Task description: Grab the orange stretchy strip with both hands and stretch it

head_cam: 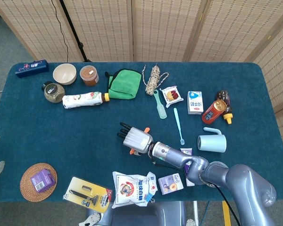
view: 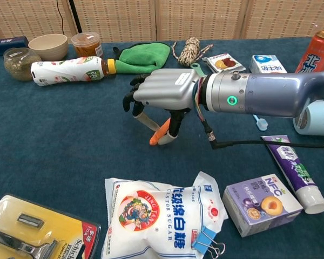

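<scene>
A: Where is the orange stretchy strip?

B: It hangs under the right hand, near the middle of the table. The thumb and a finger pinch it. One orange end shows below the palm, above the cloth. In the head view I see small orange pieces at the hand's upper and lower edges.

A: And how are the other fingers?

B: They are bent downward, with the dark fingertips toward the left side of the table.

A: The left hand?

B: Only its fingertips show, at the left edge of the head view.

A: What lies near?

B: In front of the hand lies a white sugar bag with a blue clip. Just beside it is a small purple box, and next a toothpaste tube. Behind the hand are a green cloth, a lying white bottle and a coil of rope.
</scene>
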You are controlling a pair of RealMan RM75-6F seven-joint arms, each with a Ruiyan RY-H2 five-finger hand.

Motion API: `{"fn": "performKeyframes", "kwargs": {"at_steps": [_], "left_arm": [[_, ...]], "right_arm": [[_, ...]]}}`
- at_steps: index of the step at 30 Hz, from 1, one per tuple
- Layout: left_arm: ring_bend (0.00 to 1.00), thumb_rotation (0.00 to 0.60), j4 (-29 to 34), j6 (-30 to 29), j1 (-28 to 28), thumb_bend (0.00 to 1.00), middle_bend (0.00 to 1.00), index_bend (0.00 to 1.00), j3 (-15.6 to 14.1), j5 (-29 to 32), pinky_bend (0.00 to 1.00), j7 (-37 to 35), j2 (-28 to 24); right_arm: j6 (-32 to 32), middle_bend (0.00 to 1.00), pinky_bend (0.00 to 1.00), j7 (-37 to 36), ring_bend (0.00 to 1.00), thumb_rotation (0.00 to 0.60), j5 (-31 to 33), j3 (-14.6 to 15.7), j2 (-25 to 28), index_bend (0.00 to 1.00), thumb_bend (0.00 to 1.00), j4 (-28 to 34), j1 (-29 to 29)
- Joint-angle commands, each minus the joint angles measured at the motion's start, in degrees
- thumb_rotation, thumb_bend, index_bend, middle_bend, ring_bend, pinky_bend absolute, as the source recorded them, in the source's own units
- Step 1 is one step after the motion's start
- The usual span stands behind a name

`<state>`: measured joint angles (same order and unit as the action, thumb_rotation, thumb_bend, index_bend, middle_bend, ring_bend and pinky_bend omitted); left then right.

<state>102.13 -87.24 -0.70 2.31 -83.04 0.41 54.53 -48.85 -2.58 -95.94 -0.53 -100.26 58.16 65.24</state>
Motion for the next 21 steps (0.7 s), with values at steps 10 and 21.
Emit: {"fn": "performKeyframes", "kwargs": {"at_steps": [10,21], "left_arm": [[0.12,0.600,-0.17,-0.18,0.13,0.31,0.09,0.20,-0.03,-0.17,0.04,-0.66,-0.14],[0.12,0.600,-0.50,-0.47,0.46,0.31,0.09,0.20,-0.15,-0.27,0.04,-1.51,-0.43]], "right_arm": [[1.06,0.21,0.05,3.09,0.19,0.600,2.81,-2.53,-1.06,0.60,0.24,1.34,-0.06],[1.19,0.21,0.05,6.88,0.19,0.600,6.53,-5.14,-2.96,0.57,0.24,-1.13,-1.03]]}}
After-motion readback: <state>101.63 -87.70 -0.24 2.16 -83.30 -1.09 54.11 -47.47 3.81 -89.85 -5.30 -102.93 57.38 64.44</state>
